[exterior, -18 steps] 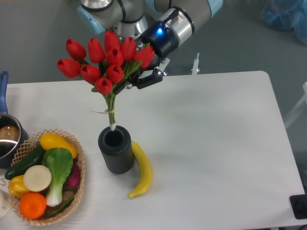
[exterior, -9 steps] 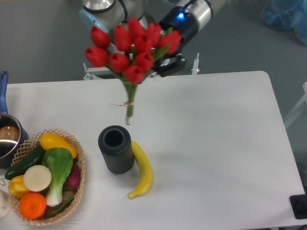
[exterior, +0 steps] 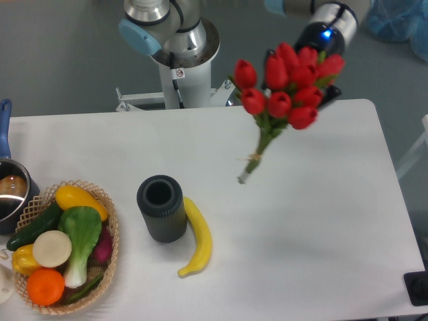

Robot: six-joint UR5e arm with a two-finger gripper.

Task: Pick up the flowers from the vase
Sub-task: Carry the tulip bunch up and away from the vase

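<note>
- Basket [exterior: 110, 267], woven, at 7 o'clock on the white table [exterior: 321, 234]: holds an orange [exterior: 45, 285], a white round item [exterior: 52, 248], a green leafy vegetable [exterior: 81, 234], a yellow pepper [exterior: 21, 257], a dark cucumber [exterior: 37, 224], a yellow squash [exterior: 79, 199] and a purple piece partly hidden.
- Banana [exterior: 196, 237]: lies flat just beside the vase at its 4 o'clock, possibly touching; contact cannot be confirmed.
- Vase [exterior: 162, 208]: dark, ribbed cylinder, upright, mouth open with nothing in it, left of table centre.
- Pot [exterior: 11, 194] with blue handle [exterior: 4, 127]: at 9 o'clock on the table edge, partly cut off.
- Flowers [exterior: 289, 87]: red tulip bunch clear of the vase, held in the air at 1 o'clock, well apart from it; stems [exterior: 257, 150] tilted down-left, tied near the cut end, which hangs above the table centre.
- Gripper [exterior: 326, 93]: behind the buds at 1 o'clock, largely hidden by them; fingers not discernible, though the bunch hangs from it. Blue light lit on the wrist [exterior: 328, 33].
- Robot base [exterior: 180, 67]: at 12 o'clock beyond the table, carrying a small label [exterior: 178, 73]; text unreadable.
</note>
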